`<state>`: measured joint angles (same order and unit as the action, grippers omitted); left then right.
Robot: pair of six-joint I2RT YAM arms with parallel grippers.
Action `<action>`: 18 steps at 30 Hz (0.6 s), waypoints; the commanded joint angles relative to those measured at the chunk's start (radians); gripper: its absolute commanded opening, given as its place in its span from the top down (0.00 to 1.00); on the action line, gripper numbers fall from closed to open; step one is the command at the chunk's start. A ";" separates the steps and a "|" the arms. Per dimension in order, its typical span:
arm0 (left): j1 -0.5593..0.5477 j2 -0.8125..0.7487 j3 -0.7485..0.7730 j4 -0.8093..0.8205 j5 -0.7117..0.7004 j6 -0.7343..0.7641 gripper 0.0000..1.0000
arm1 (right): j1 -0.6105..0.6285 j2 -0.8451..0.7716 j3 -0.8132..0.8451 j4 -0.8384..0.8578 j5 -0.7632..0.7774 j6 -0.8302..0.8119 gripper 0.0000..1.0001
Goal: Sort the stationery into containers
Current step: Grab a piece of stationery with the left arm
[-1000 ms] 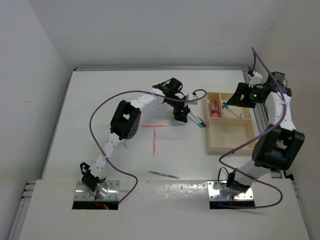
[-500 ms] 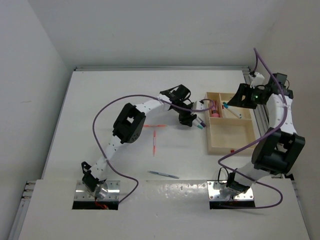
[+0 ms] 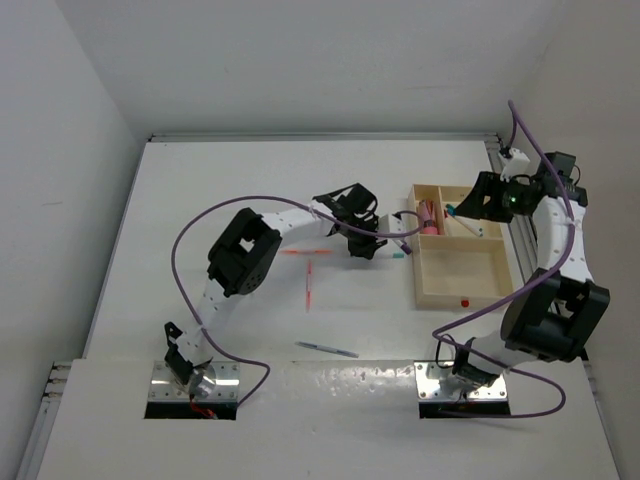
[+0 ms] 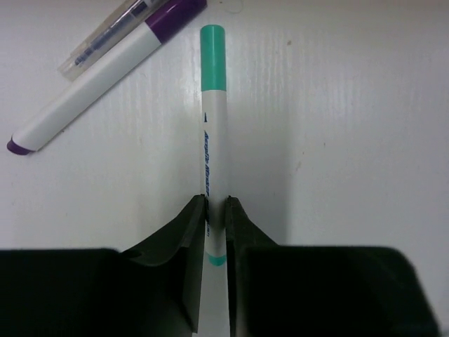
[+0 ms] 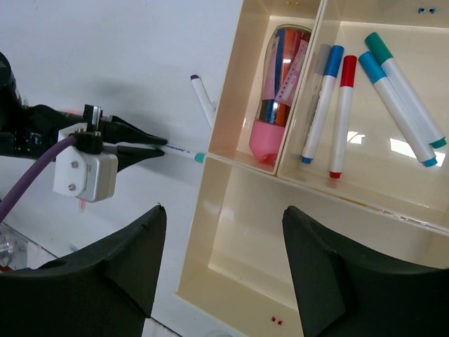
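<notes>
Your left gripper (image 4: 214, 210) is pinching a slim white marker (image 4: 212, 133) with a teal cap and blue lettering. It is holding the marker low on the barrel, with the cap pointing away. The marker is lying level over the table, its cap just beside the wooden tray's (image 5: 226, 105) outer left wall. The left arm is reaching low across the table toward the tray. Your right gripper (image 5: 221, 260) is hovering above the tray, jaws spread wide.

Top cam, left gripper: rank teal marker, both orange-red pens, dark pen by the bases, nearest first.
1. Teal-capped marker, clamped in the left gripper.
2. Crosswise orange-red pen and lengthwise orange-red pen, mid-table; too close to call.
3. Dark pen, near edge, between the arm bases.
</notes>
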<state>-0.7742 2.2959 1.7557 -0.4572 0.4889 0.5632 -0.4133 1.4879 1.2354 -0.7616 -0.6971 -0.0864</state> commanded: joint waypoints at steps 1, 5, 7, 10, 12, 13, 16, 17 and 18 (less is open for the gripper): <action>-0.025 0.060 -0.068 -0.100 -0.141 -0.089 0.88 | -0.007 -0.054 -0.014 0.030 -0.033 0.000 0.34; -0.033 0.076 -0.082 -0.095 -0.133 -0.138 1.00 | -0.005 -0.077 -0.036 0.038 -0.038 0.010 0.34; -0.017 0.027 -0.114 -0.071 -0.070 -0.167 1.00 | -0.005 -0.093 -0.046 0.039 -0.051 0.022 0.34; 0.024 -0.120 -0.254 0.076 0.094 -0.270 1.00 | -0.007 -0.126 -0.069 0.054 -0.122 0.071 0.33; 0.033 -0.218 -0.318 0.164 0.180 -0.354 1.00 | -0.004 -0.155 -0.112 0.114 -0.162 0.155 0.32; 0.041 -0.243 -0.328 0.184 0.197 -0.380 1.00 | -0.001 -0.185 -0.126 0.142 -0.173 0.184 0.32; 0.055 -0.312 -0.335 0.219 0.235 -0.450 1.00 | 0.043 -0.224 -0.154 0.220 -0.179 0.258 0.32; 0.058 -0.325 -0.332 0.224 0.243 -0.473 1.00 | 0.071 -0.225 -0.152 0.226 -0.176 0.279 0.32; 0.064 -0.354 -0.335 0.233 0.246 -0.489 1.00 | 0.085 -0.230 -0.148 0.229 -0.176 0.292 0.32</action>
<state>-0.7288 2.0647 1.4113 -0.3031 0.6491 0.1844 -0.3733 1.2915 1.0832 -0.6319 -0.8200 0.1135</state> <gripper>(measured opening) 0.207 0.679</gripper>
